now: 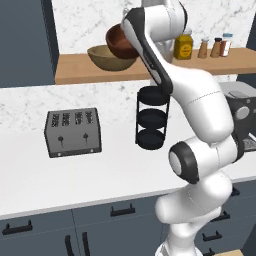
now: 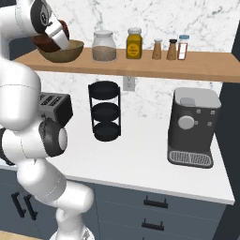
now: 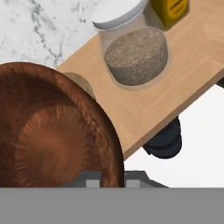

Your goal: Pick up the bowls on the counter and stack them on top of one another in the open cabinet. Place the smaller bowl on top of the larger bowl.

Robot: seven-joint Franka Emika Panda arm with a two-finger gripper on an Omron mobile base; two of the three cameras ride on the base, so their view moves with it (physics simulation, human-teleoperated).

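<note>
The counter point(image 1: 115, 165) lies below the shelf point(image 1: 80, 70) where the tan bowl point(image 1: 107, 58) sits, and just above that bowl's right side my claw point(image 3: 111, 177) holds the tilted dark bowl point(image 3: 48, 131) by its rim, beside a jar point(image 3: 131, 48).

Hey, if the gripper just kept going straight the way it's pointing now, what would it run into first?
Probably the tan bowl on the shelf. The gripper holds the brown bowl tilted just above it, so that bowl would touch first. Depth is hard to judge.
</note>
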